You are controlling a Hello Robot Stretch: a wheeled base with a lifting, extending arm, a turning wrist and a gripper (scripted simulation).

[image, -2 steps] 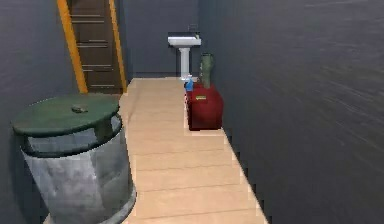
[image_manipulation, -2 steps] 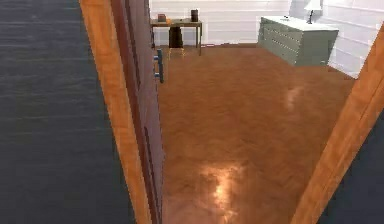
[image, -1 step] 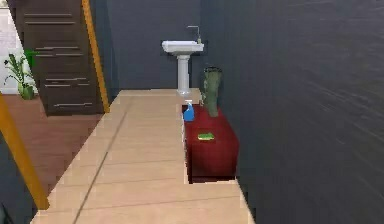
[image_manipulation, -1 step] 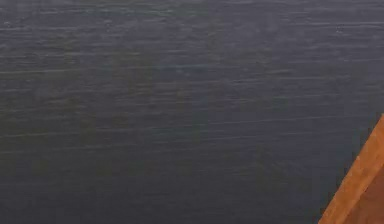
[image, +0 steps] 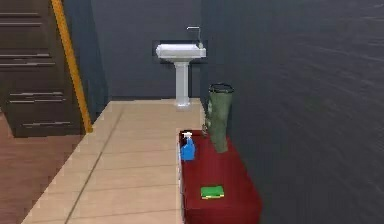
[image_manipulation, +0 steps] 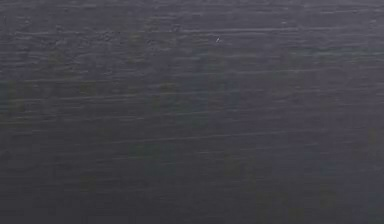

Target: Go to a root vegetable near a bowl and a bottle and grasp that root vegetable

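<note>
so far only the search is under way, as i judge it. nearest in the forward view stands a low dark red cabinet [image: 238, 172] against the wall on the right, with a flat green thing [image: 211, 192] lying on its near end. further along its top, at the left edge, stands a blue spray bottle [image: 187, 148], and beyond that a tall dark green container [image: 220, 115] stands upright at the far end. the pale tiled floor [image: 120, 165] runs past the cabinet to a white pedestal sink [image: 181, 55] on the far wall, and a dark chest of drawers stands at the left. the arm side view faces a plain dark wall [image_manipulation: 190, 110]. where the root vegetable lies i cannot tell, nor its bowl. the gripper's state i cannot tell either. finding the vegetable, driving up to it and grasping it are all left.
</note>
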